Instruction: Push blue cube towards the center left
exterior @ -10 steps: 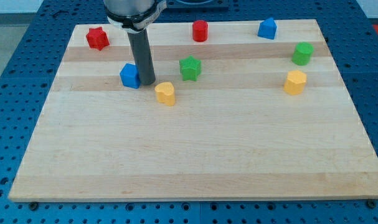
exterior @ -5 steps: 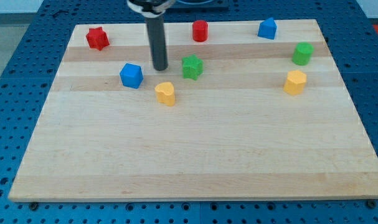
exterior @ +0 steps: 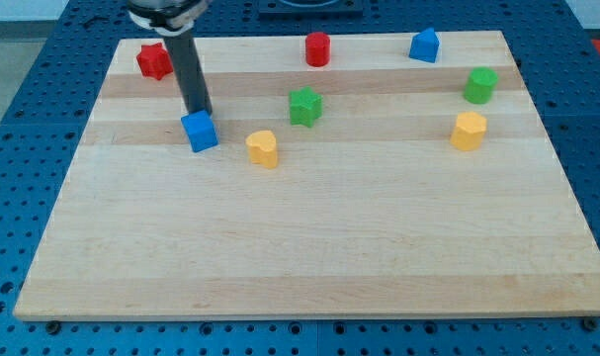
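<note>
The arm ends in a bare rod with no pincer, so nothing is grasped or released here; contact is made by my tip [exterior: 199,112] alone. My tip is seen at the top edge of the blue cube [exterior: 200,131], on the side facing the view's top, and appears to be touching it, though the rod hides the exact point of contact. The rod rises from there toward the view's top left and leaves the picture at the top edge.

The blue cube is placed on the board [exterior: 309,247] in the left half, a little above the middle height. The red star [exterior: 154,60] is found toward the view's top left of it, well apart, near the board's top left corner. The yellow block [exterior: 263,148] lies near the cube on the view's right and slightly lower. The green star [exterior: 303,106] is set further right and higher, apart from both.

Along the top edge the red cylinder [exterior: 318,48] and a blue house-shaped block [exterior: 424,44] are seen. At the right side the green block [exterior: 480,85] is placed above a second yellow block [exterior: 468,131], the two near each other but not touching.
</note>
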